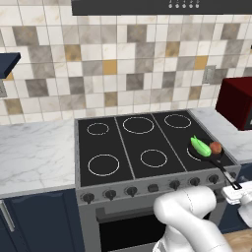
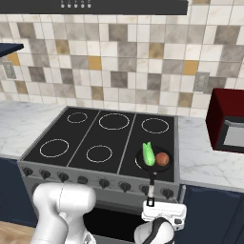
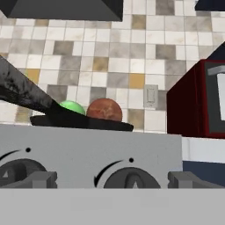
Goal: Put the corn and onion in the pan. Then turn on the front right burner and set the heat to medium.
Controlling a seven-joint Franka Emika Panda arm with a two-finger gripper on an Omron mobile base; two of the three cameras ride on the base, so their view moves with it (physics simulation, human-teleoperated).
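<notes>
Dark red microwave [image 2: 228, 121] on marble counter [image 2: 205, 157]

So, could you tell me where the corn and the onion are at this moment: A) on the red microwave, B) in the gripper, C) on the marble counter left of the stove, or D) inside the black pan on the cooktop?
D: the corn and onion lie side by side inside the pan at the cooktop's front right.

Onion [image 3: 104, 110] and corn [image 3: 72, 107] in pan [image 3: 83, 121]

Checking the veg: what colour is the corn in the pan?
Bright green corn, clearest in the right base view.
</notes>
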